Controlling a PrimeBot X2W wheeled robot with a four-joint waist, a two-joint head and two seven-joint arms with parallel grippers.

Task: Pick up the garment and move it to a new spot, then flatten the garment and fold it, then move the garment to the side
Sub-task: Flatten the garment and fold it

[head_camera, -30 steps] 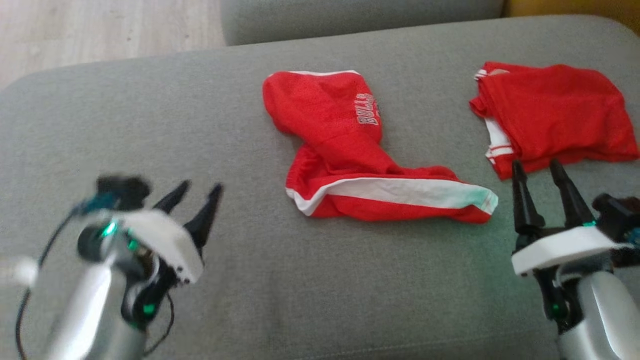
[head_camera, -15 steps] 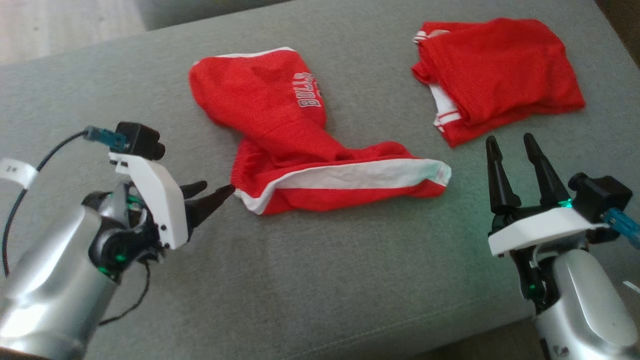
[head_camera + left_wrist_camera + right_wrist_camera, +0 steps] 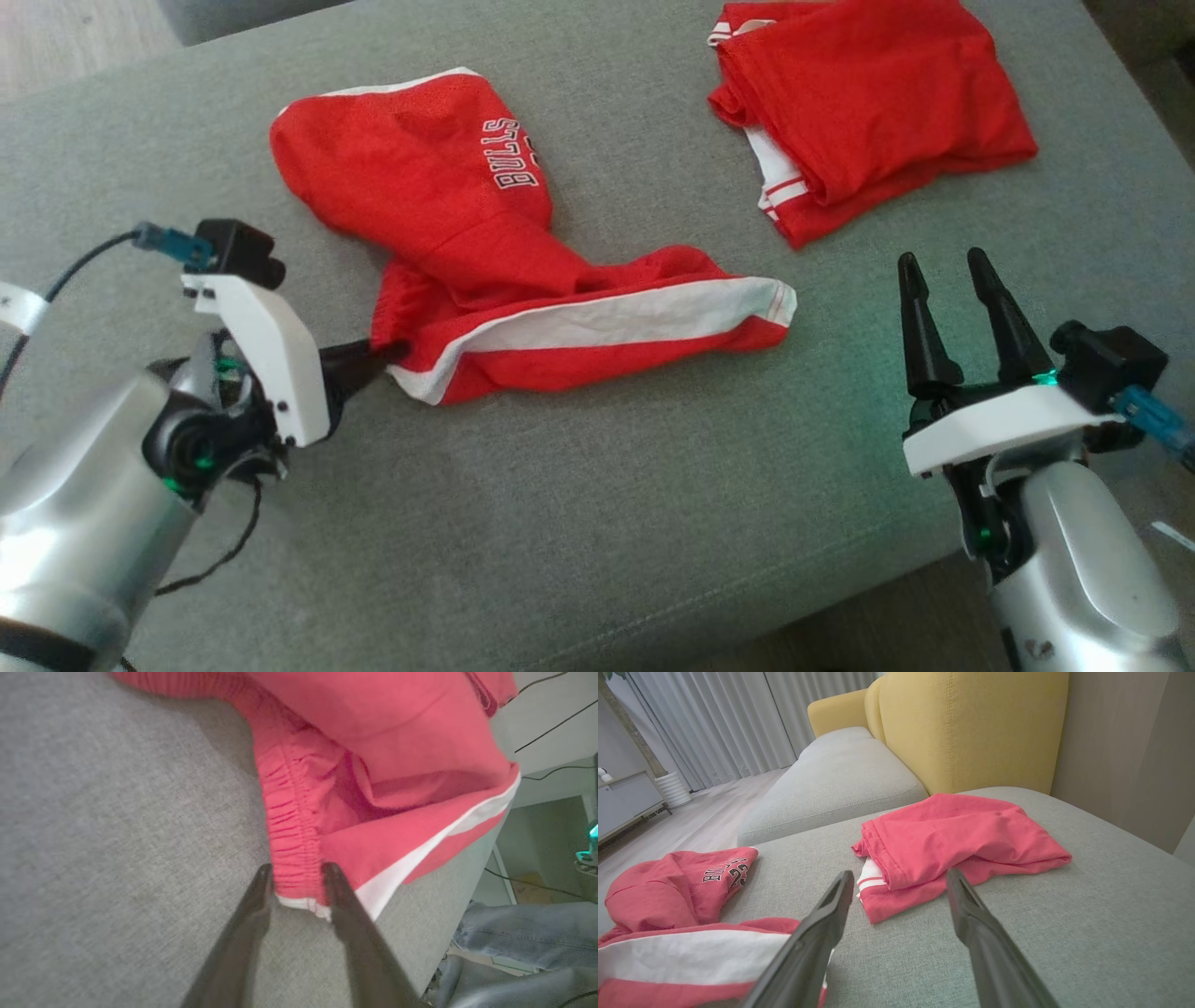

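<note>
The red garment (image 3: 485, 243), Bulls shorts with a white side stripe, lies crumpled mid-cushion. My left gripper (image 3: 378, 355) reaches in from the left to the garment's near-left corner. In the left wrist view the left gripper (image 3: 296, 877) is open but narrowed, and its two fingers straddle the elastic waistband corner of the garment (image 3: 373, 742), touching both sides without crushing it. My right gripper (image 3: 943, 266) stands open and empty at the right, fingers pointing up. Between the right gripper's (image 3: 901, 877) fingers I look past the garment (image 3: 668, 891).
A second, folded red garment (image 3: 868, 103) lies at the back right of the grey sofa cushion (image 3: 597, 523); the folded garment (image 3: 957, 835) sits before a yellow armchair (image 3: 971, 723). A person's jeans-clad leg (image 3: 514, 933) is beyond the cushion's edge.
The head camera has tilted and turned, shifting the whole picture. My left gripper has advanced to the garment's waistband corner and its fingers have drawn closer together. The right gripper has shifted a little.
</note>
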